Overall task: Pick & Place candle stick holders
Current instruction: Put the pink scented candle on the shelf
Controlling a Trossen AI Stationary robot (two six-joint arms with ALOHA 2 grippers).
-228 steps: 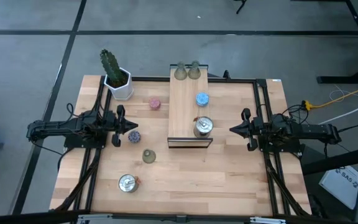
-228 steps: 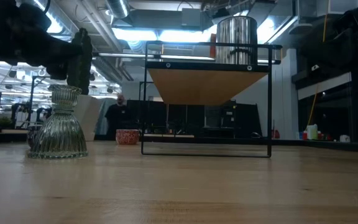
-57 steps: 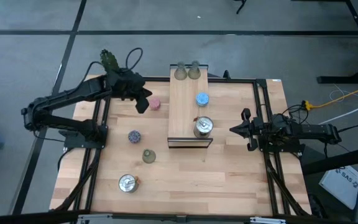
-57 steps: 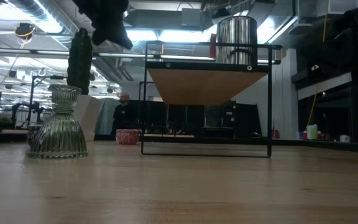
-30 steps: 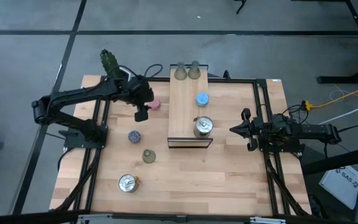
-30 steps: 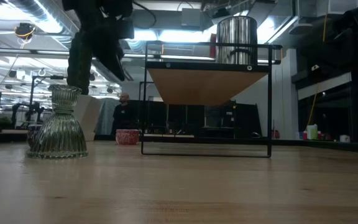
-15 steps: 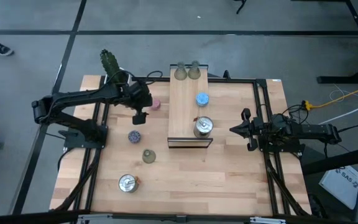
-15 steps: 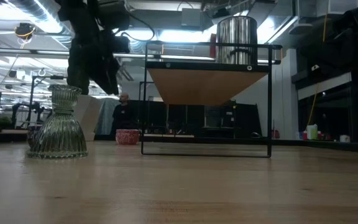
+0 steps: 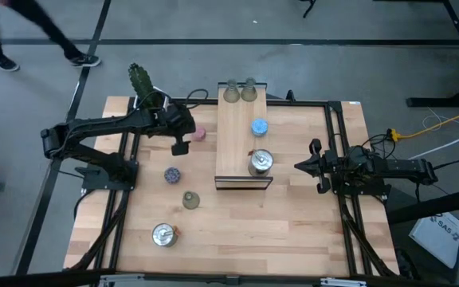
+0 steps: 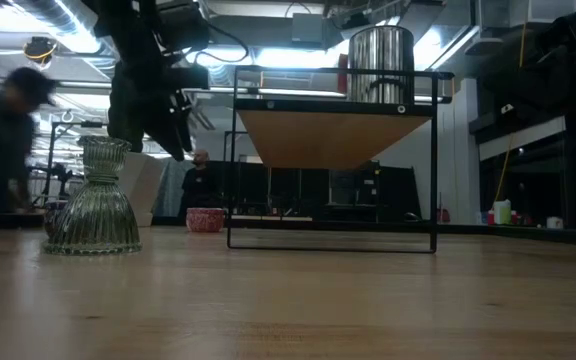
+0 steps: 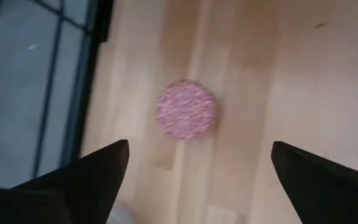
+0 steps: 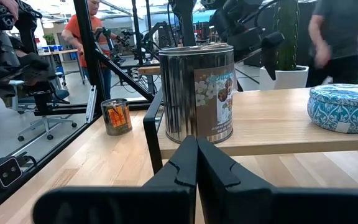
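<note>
Hovering: left gripper (image 9: 180, 148) hung over pink holder (image 11: 186, 109), jaws spread wide, nothing held
Pink holder: sat on counter (image 9: 293, 223), beside wooden board (image 9: 236, 139)
Right gripper (image 9: 317, 167): parked at counter's right side, jaws pressed together

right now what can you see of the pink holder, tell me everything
The pink holder is a low round piece with a speckled pink top, sitting flat on the bare wood table. In the high view it lies between the cactus pot and the raised board, partly hidden by the left gripper. That gripper hangs above it, fingers spread wide to either side, touching nothing. From table level it shows as a short pink cylinder. Its material cannot be told.
</note>
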